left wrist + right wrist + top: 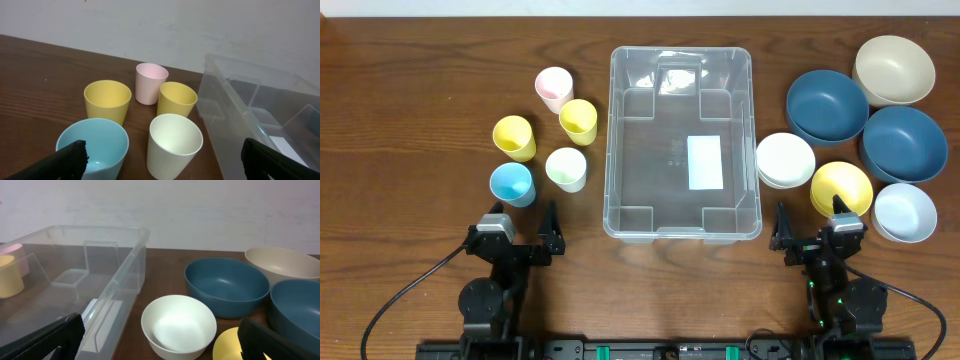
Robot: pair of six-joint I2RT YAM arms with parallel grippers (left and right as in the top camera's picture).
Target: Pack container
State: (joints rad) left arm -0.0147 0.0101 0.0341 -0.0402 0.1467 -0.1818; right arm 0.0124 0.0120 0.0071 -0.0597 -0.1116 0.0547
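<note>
The clear plastic container stands empty mid-table, a white label on its base; it also shows in the left wrist view and the right wrist view. Left of it stand several cups: pink, two yellow, cream and light blue. Right of it lie bowls: white, yellow, two dark blue, beige and pale blue. My left gripper is open and empty just near of the cups. My right gripper is open and empty near the white bowl.
Both arm bases sit at the table's near edge, with cables trailing off. A pale wall rises behind the table's far edge.
</note>
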